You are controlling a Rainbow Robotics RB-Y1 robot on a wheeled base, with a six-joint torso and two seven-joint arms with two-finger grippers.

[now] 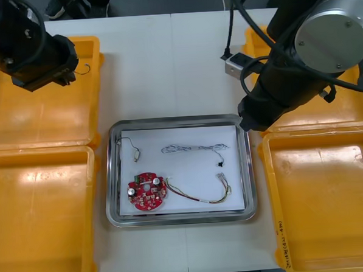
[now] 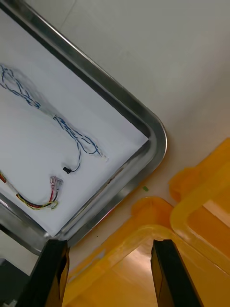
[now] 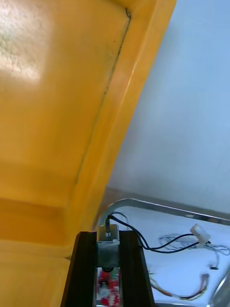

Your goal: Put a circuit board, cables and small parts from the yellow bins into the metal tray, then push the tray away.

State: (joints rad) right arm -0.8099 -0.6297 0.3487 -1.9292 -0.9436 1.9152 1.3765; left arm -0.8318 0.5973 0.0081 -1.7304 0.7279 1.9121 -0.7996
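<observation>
The left arm reached in over the far left part of the tabletop, its left gripper (image 1: 65,70) (image 3: 109,235) pointing toward the middle, black fingers (image 3: 86,268) drawn close and clamped on the metal end of a black cable (image 3: 109,247). The right arm came in from the far right corner, elbow high, wrist angled down. The right gripper (image 1: 249,117) (image 2: 109,276) hung near the right edge with its fingers (image 2: 50,276) spread wide, nothing between them.
</observation>
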